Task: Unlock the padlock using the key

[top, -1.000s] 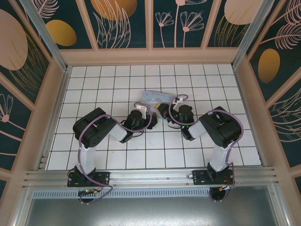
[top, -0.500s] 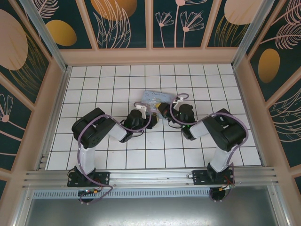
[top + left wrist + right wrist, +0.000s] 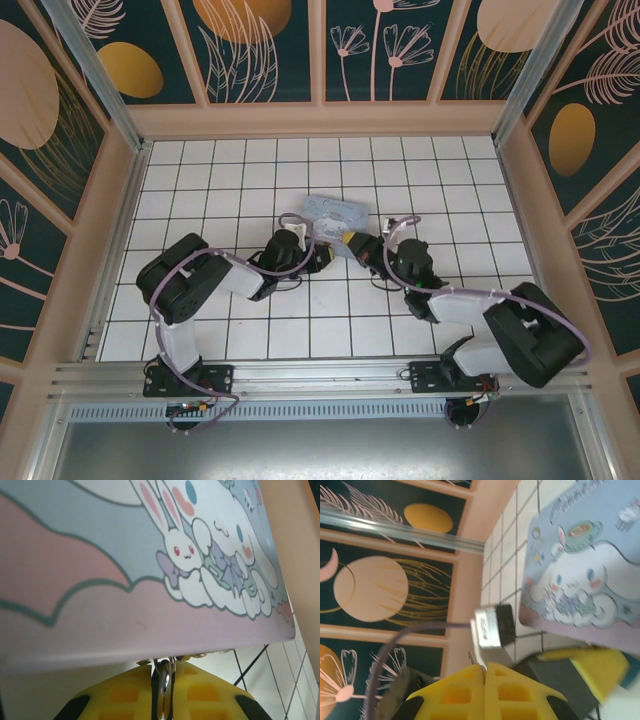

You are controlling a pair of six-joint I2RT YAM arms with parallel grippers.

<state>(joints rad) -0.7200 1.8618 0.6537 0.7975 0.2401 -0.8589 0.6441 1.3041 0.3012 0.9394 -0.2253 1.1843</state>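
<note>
Holds 2 arms folded low, elbows flared outward, wrists angled in toward the middle. Has the left gripper (image 3: 325,257) (image 3: 162,669) pinched on the silver shackle of the padlock (image 3: 163,680), the right gripper (image 3: 354,243) (image 3: 484,669) pressed pad to pad, tips nearly meeting.

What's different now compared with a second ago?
The right arm's elbow swung out rightward and toward the near edge; the left arm's elbow dropped back too. The right gripper rose and drew back a little while the left gripper stayed nearly put, both still close together by the cartoon tin, which didn't move. Nothing taken or released; the left pinches a silver loop.
</note>
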